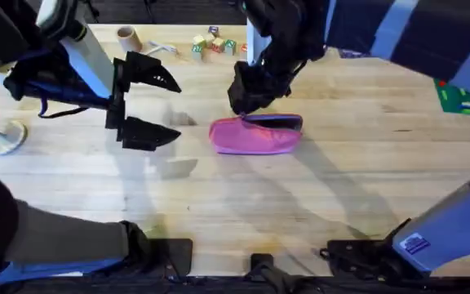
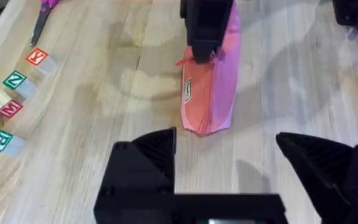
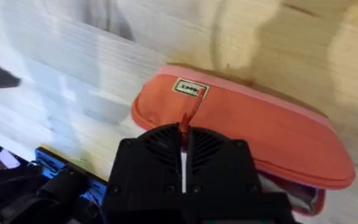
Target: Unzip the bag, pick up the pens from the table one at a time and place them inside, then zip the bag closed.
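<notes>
The pink bag (image 1: pixel 255 136) lies flat in the middle of the table (image 1: pixel 365 171), and a dark slit runs along its far edge. My right gripper (image 1: pixel 247 104) is at the bag's far edge, left of its middle. In the right wrist view this gripper (image 3: pixel 183 146) is shut on the red zipper pull (image 3: pixel 190 111), beside a small white label (image 3: pixel 190 88). My left gripper (image 1: pixel 174 110) hovers open to the left of the bag with nothing in it. The left wrist view shows its fingers (image 2: pixel 145 162) spread wide before the bag (image 2: pixel 215 93). The pens are out of view.
Lettered wooden blocks (image 1: pixel 212 45) and a tape roll (image 1: pixel 126 37) sit at the table's far edge. Purple-handled scissors (image 2: pixel 42 17) lie near the blocks. A white stand (image 1: pixel 2 137) is at the far left, and a green item (image 1: pixel 463 100) at the right.
</notes>
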Controlling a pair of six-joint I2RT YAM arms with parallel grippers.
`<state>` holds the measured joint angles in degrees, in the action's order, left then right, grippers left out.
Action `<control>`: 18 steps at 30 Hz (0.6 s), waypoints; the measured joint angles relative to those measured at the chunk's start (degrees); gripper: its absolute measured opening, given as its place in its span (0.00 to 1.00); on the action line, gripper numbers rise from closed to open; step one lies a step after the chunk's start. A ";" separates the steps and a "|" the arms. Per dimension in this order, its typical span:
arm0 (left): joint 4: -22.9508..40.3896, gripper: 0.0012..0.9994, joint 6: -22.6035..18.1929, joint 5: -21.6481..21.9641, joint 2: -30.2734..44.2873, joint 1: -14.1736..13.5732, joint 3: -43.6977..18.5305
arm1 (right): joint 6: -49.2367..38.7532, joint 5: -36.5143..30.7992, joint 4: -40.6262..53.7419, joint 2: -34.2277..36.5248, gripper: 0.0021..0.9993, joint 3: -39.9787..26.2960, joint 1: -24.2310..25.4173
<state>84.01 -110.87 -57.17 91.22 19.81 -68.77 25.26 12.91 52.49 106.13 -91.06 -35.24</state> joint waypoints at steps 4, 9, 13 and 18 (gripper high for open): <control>0.00 1.00 0.00 0.00 0.00 0.00 0.00 | -0.20 0.00 0.32 0.00 0.03 -1.55 0.00; 0.00 1.00 0.00 0.00 0.00 -0.02 0.00 | -0.20 0.00 0.74 -0.02 0.03 -1.78 0.00; 0.00 0.99 0.01 0.00 0.00 -0.38 0.00 | -0.20 0.00 0.80 -0.23 0.03 -1.79 0.00; -0.26 0.99 0.00 -0.04 0.35 -2.32 0.00 | -0.20 0.00 0.80 -0.35 0.03 -1.78 0.00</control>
<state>83.75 -110.87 -57.20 91.57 17.49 -68.77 25.06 12.91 53.30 105.78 -92.84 -35.24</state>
